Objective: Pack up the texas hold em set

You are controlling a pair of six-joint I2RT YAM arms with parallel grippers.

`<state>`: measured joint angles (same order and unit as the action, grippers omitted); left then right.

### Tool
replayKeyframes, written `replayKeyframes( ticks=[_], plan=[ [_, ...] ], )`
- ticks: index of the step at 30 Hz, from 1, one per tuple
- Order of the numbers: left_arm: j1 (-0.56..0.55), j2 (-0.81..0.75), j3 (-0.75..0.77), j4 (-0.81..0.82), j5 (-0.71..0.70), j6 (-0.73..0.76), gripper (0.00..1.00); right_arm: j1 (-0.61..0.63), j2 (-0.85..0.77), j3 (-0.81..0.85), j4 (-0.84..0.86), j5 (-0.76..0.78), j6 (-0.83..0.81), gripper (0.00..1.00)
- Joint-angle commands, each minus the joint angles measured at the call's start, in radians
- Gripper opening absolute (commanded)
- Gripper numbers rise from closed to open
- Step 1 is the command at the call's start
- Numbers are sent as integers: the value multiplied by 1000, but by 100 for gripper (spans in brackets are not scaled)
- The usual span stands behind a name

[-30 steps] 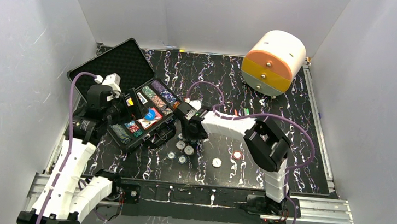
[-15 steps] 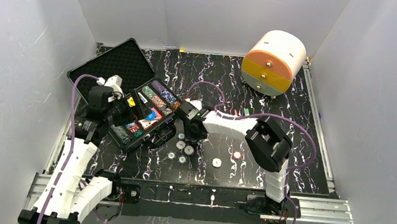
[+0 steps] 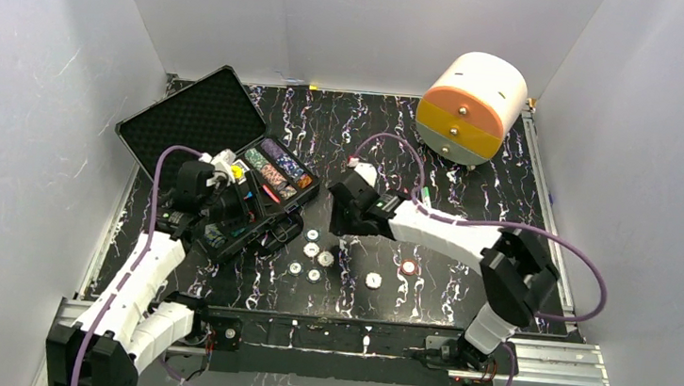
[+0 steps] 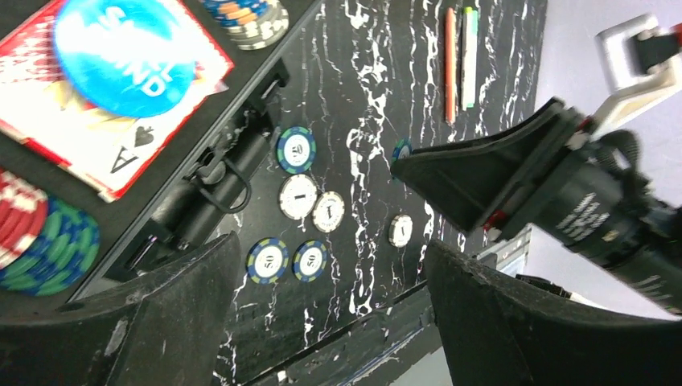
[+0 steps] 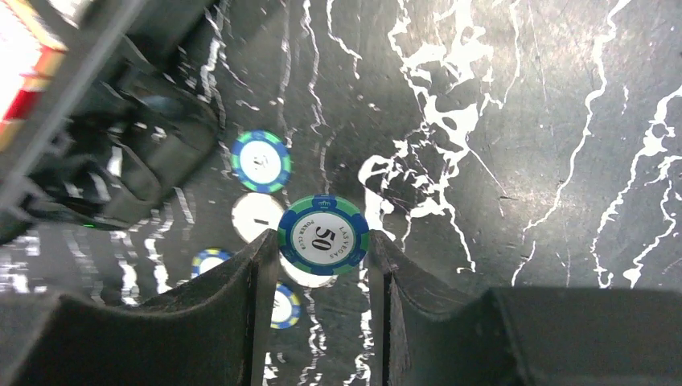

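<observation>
The black case lies open at the left, lid back, with chip rows in its compartments. The red-backed card deck lies in it under a blue disc. My right gripper is shut on a green-and-blue 50 chip, held on edge above several loose chips just right of the case. In the top view the right gripper hangs over those chips. My left gripper is open and empty over the case's front edge, and it also shows in the top view.
Several more chips lie loose on the black marbled table, among them one and one further right. A red and a green pen lie beyond them. A big orange-and-white cylinder stands at the back right.
My right gripper has moved up from the loose chips, its elbow swinging right. My left gripper has moved right across the case toward its front edge.
</observation>
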<state>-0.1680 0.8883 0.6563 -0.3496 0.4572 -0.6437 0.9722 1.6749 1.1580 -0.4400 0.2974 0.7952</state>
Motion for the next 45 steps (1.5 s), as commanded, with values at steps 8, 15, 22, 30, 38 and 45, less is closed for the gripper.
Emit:
replayKeyframes(
  ticks=[8, 15, 22, 30, 38, 45],
  plan=[
    [-326, 91, -85, 287, -153, -103, 76, -62, -142, -105, 213, -102, 215, 46],
    [-428, 71, -174, 458, -253, -101, 72, -64, -181, -183, 323, -139, 368, 46],
    [-466, 75, -220, 591, -267, -107, 72, -65, -184, -244, 420, -196, 505, 46],
    [-495, 118, -225, 669, -306, -135, 56, -64, -191, -298, 514, -245, 608, 46],
    [-507, 118, -220, 644, -373, -152, 43, -64, -190, -305, 542, -277, 649, 46],
    [-506, 140, -226, 666, -377, -164, 32, -64, -189, -308, 562, -302, 663, 46]
  ],
)
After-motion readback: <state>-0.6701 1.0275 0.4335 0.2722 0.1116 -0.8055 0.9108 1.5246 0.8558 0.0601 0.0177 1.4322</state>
